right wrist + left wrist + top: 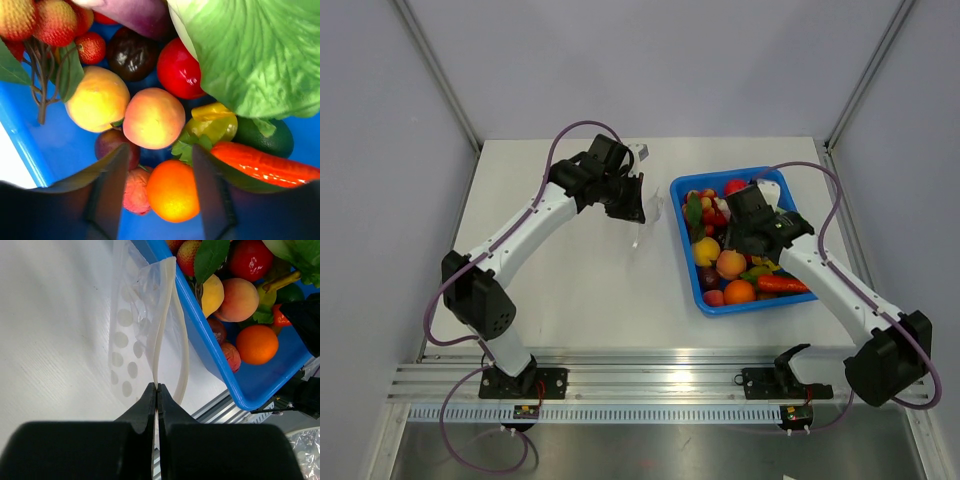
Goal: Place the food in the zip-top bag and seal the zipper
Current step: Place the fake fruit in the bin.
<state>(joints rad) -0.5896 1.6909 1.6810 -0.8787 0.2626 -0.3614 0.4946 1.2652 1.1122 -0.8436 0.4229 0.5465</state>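
While the left fingers [150,399] pinch the bag [130,305] by its zipper [162,315], just beside the tray [200,335] on the tabletop [570,290], the right fingers [121,156] hang wide apart over the tray, where the plum [111,145] lies beside the peach [152,117].

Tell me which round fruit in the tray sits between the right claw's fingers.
The bright orange: it shows in the gap of the open right claw, while the peach and yellow fruit lie farther ahead.

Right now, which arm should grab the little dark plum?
The right. The right gripper hangs open over the blue tray, near the plum; the left gripper is shut on the edge of the bag.
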